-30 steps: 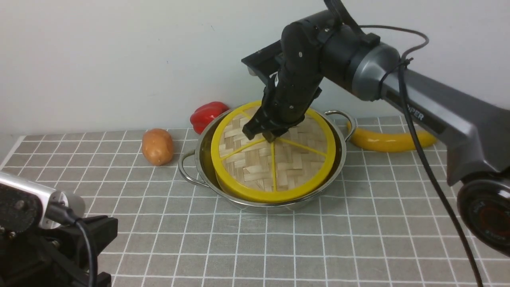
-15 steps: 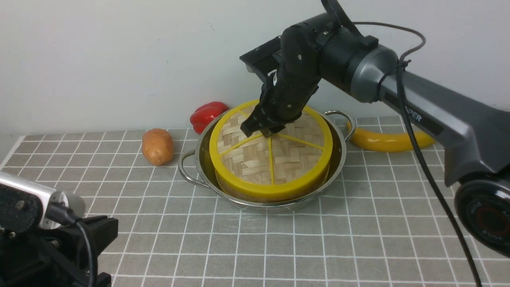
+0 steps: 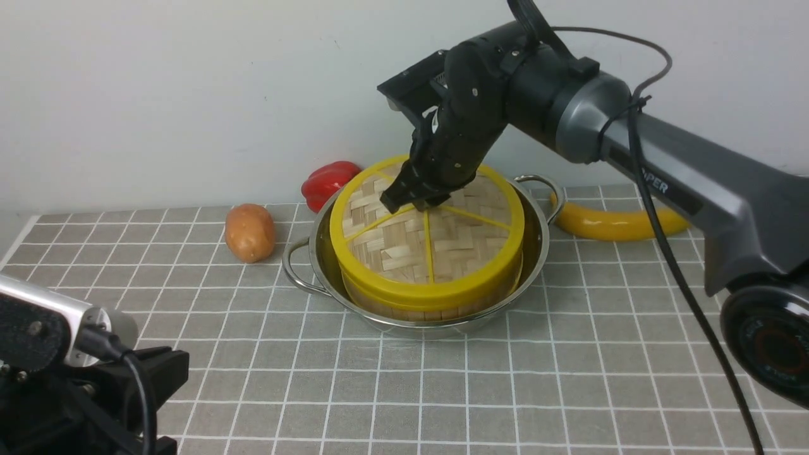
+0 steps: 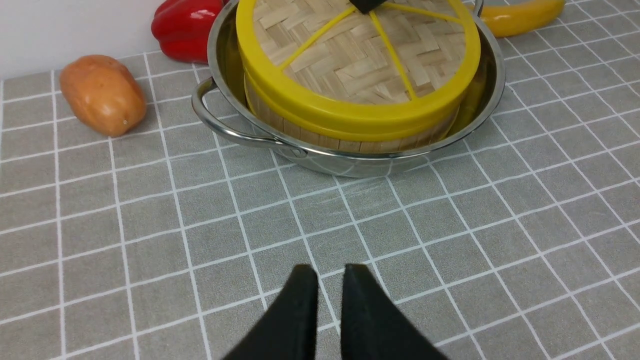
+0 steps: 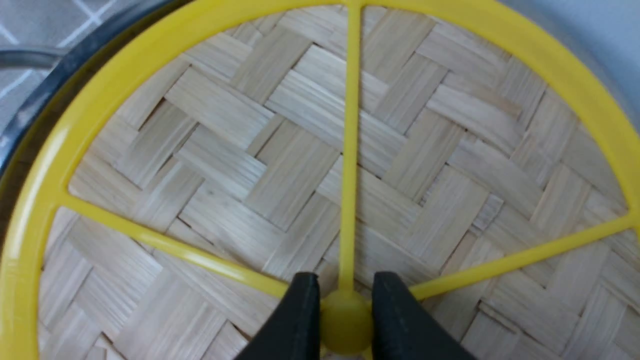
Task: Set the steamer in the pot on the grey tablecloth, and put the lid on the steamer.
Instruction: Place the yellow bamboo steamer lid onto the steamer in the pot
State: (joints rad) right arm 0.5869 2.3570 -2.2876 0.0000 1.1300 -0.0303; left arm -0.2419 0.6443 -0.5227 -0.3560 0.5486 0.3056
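At the pot's centre on the grey tablecloth, the right hand, still pinched on the lid's knob, has nudged the lid toward nine o'clock, seemingly level on the steamer, leaving only release; the left hand idles narrow, empty.

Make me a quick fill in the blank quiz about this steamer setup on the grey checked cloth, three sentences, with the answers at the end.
1. The right gripper is clamped on the lid's yellow centre ____.
2. The steamer sits inside the shiny steel ____.
3. By the wall, beyond the potato, lies a red ____.
Missing words: knob, pot, pepper.
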